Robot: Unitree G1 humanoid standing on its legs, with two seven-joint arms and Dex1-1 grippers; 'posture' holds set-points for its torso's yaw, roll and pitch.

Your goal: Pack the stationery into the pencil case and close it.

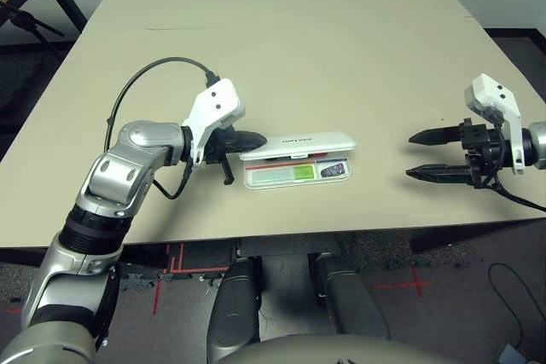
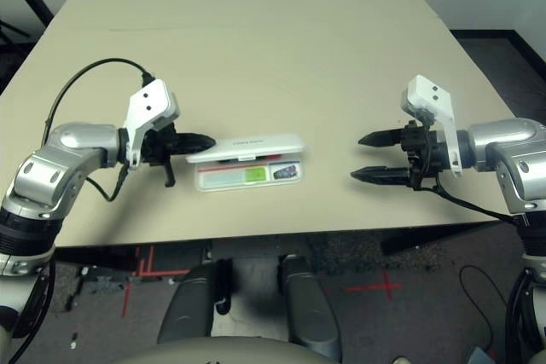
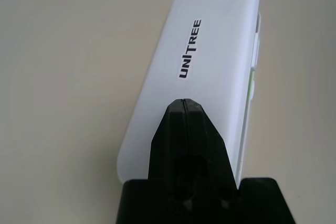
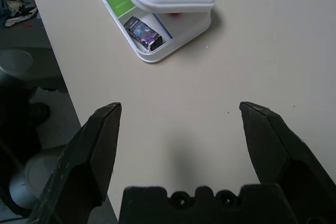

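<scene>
Pencil case [image 1: 297, 147] looked like smooth white plastic, slightly glossy lid. Tabletop [image 1: 281, 49] was matt beige laminate, smooth. Both pincers had matt black plastic-looking fingers [image 4: 100, 150]; forearms were brushed silver metal with glossy white plastic wrist housings.

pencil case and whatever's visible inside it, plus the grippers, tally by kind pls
pencil case: 1, lid part-way down
green and white stick in the tray: 1
small dark box-shaped item with a purple print in the tray: 1
red item under the lid: 1, mostly hidden
grippers: 2, left gripper shut, right gripper open
total: 6
</scene>
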